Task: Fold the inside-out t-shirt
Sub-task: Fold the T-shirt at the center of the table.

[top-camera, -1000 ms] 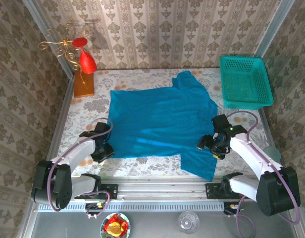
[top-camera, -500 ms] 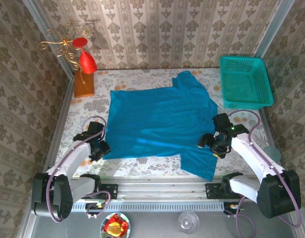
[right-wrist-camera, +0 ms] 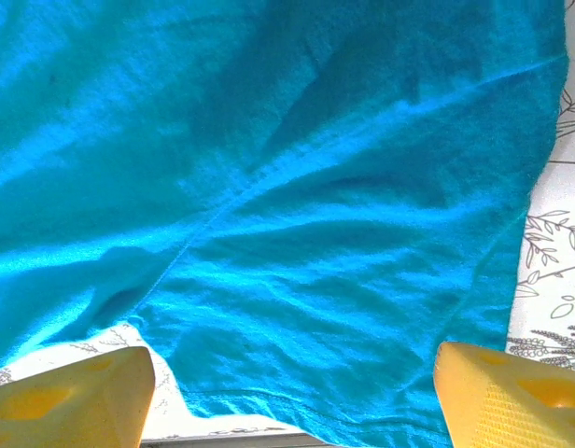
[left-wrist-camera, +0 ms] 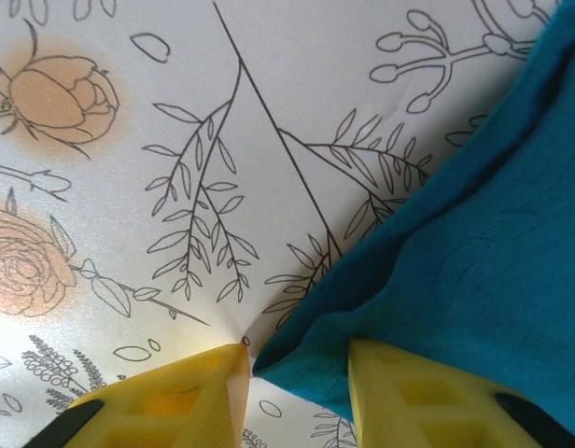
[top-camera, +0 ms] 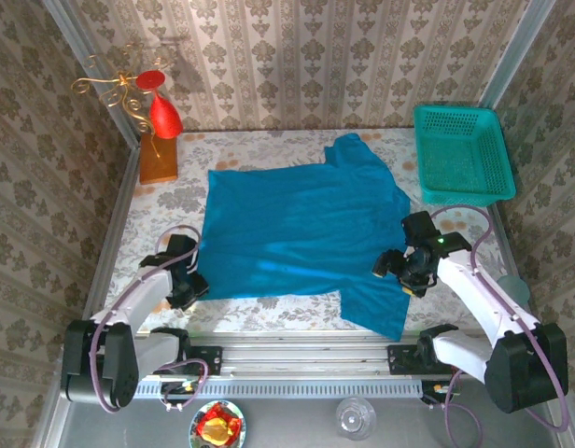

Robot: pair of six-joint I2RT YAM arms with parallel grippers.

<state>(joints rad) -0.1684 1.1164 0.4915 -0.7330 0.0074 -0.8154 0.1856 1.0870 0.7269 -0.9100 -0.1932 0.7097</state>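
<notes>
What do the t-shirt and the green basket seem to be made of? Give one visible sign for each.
The t-shirt: soft matte knit cloth, perhaps cotton; it wrinkles and shows stitched seams. The basket: rigid-looking plastic, probably moulded; its walls and floor are an even open mesh.

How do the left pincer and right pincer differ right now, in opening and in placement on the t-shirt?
The left pincer stands narrowly open, the right pincer wide open. The left pincer straddles the near-left corner of the t-shirt down at the table; the right pincer hangs over cloth at the shirt's near-right side. Both are yellow-tipped, and neither is clamped on the cloth.
</notes>
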